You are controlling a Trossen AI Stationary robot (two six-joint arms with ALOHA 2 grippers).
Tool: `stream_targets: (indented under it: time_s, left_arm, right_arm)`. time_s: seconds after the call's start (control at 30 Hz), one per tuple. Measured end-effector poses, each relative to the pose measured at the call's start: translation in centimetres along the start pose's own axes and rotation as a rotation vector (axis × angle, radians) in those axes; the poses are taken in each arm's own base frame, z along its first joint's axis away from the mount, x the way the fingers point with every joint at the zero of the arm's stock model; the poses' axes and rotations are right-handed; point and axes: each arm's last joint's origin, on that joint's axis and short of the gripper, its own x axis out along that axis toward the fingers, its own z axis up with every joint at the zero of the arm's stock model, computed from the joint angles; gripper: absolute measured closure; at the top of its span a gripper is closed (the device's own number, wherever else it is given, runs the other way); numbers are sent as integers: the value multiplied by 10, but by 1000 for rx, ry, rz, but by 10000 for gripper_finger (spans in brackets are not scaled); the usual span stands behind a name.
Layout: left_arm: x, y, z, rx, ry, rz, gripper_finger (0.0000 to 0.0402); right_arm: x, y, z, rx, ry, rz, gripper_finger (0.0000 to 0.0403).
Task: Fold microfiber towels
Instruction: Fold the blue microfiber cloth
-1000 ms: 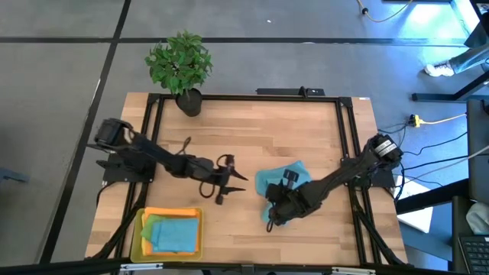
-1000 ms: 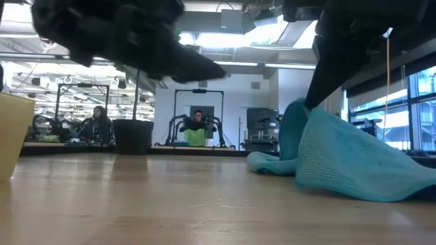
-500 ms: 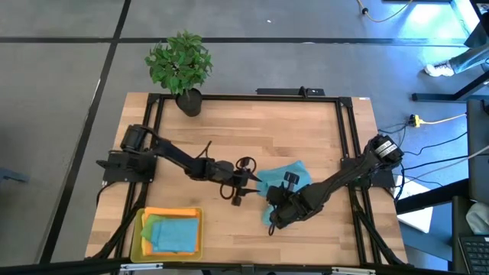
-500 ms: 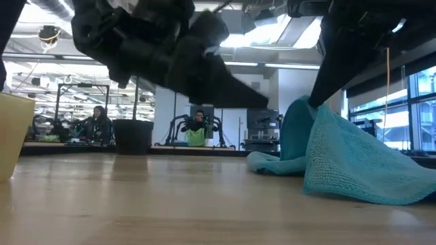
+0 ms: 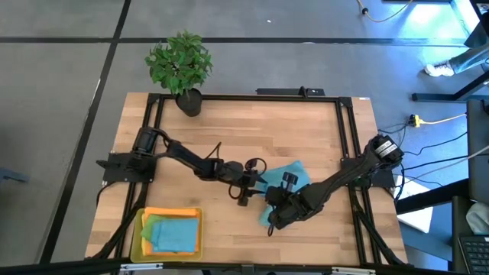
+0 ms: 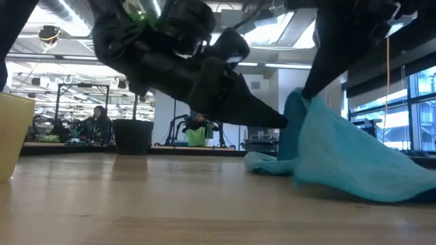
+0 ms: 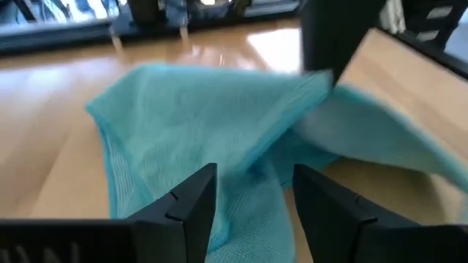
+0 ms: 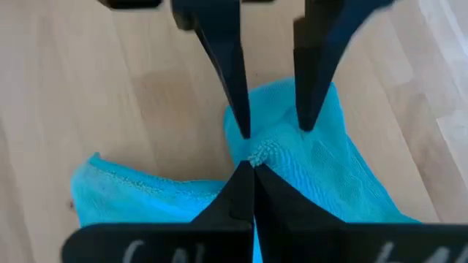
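The right end effector [image 8: 252,164] pinches the soft teal-blue microfiber towel [image 5: 279,177]; the left end effector [image 7: 248,193], fingers apart and empty, hovers just beside it.

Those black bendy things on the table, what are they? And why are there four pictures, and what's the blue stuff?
They are two robot arms, each ending in a two-finger pincher called a gripper. One picture looks straight down from above, one looks across at table height, and two come from small cameras on the arms' wrists.

The blue stuff is a teal towel, a soft cloth lying crumpled on the wooden table. The right gripper is shut on the teal towel and pinches a bit of it up. The left gripper is open and reaches toward the same cloth, with its fingers either side of a fold.

Near the table's front corner sits a yellow tray with folded towels inside, a teal one on top. At the back stands a potted plant.
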Motion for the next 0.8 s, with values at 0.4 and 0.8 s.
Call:
stream_targets:
  time_s: [0.4,0.8]
  left_arm:
    - [7,9,2,-25,132,70,176]
    - [6,11,-2,32,186,127,243]
  right_arm:
    - [-10,4,9,-32,-35,23,403]
    - [-13,7,4,-29,-11,32,403]
